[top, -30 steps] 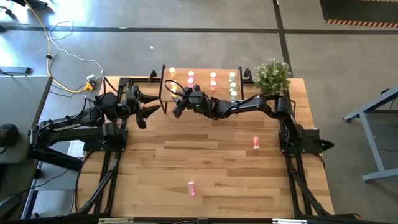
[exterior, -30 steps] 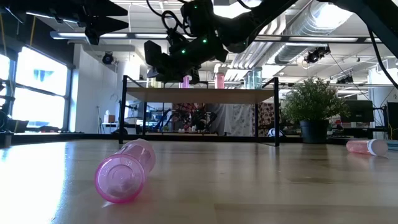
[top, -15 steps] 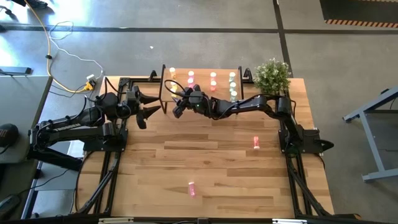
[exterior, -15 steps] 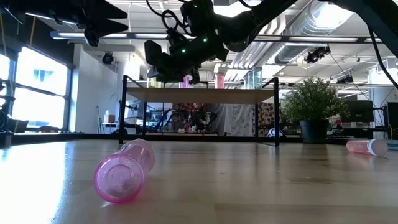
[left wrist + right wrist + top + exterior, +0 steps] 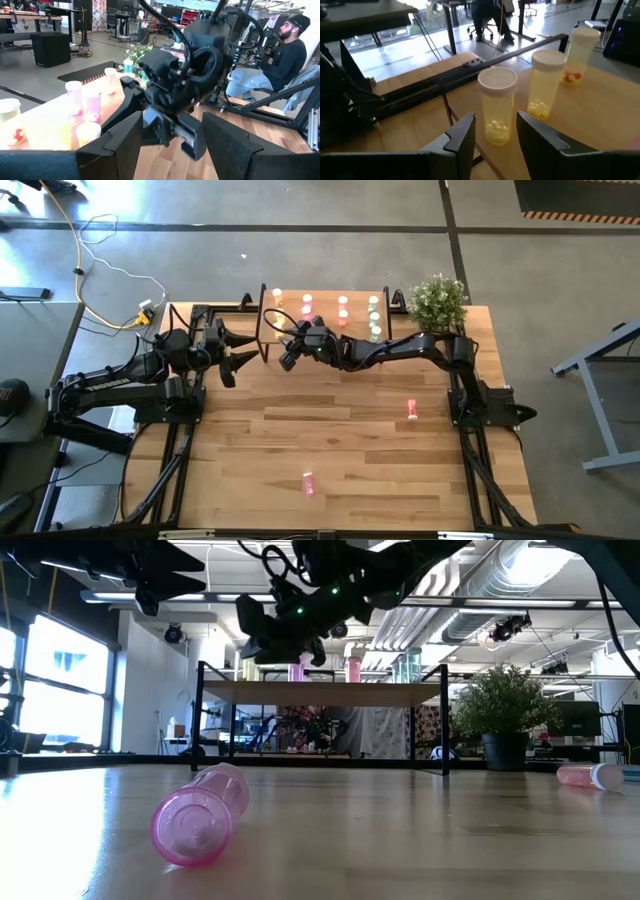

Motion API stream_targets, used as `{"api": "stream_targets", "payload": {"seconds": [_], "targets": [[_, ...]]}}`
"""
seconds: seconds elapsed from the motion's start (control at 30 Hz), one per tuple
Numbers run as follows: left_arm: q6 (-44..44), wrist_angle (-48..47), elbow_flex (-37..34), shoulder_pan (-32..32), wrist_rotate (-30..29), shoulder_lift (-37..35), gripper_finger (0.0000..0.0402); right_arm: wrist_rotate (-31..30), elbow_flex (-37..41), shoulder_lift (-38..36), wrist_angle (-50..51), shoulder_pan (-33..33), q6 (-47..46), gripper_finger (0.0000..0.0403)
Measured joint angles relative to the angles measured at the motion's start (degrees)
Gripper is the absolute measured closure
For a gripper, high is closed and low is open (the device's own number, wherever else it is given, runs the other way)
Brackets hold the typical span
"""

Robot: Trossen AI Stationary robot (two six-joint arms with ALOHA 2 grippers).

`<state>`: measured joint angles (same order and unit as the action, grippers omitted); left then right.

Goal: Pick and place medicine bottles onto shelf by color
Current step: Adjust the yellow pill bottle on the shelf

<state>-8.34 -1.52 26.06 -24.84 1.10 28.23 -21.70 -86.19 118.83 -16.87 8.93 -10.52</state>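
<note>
Right end effector [image 5: 287, 350] hovers with fingers spread and empty at the shelf [image 5: 356, 297] edge, yellow bottles [image 5: 496, 105] standing just ahead, apparently grouped by color; two pink bottles [image 5: 411, 411] lie behind on the tabletop [image 5: 350, 460], unsorted. Left end effector [image 5: 233, 355] waits alongside, spread.

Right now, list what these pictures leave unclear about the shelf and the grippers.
- Shelf, high view: bottles too small to count surely.
- Low view: right arm hides the shelf's left bottles.
- Right gripper, open, over yellow bottle: contact unclear.
- Left gripper: open, empty.
</note>
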Motion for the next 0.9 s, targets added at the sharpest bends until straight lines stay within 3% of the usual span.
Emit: {"api": "stream_targets", "payload": {"seconds": [0.47, 0.63, 0.9], "targets": [[1.04, -0.02, 0.0, 0.01, -1.18, -0.01, 0.0206, 7.35, 0.0, -10.78, 13.96, -1.07, -5.83, 0.0269], [0.98, -0.04, 0.0, 0.0, -4.34, 0.0, 0.0206, 9.75, -1.02, -14.7, 14.77, 0.63, -0.92, 0.027], [1.05, -0.02, 0.0, -1.77, -7.78, 0.34, 0.0206, 14.39, -13.99, -15.09, 23.39, 7.0, 10.73, 0.027]]}}
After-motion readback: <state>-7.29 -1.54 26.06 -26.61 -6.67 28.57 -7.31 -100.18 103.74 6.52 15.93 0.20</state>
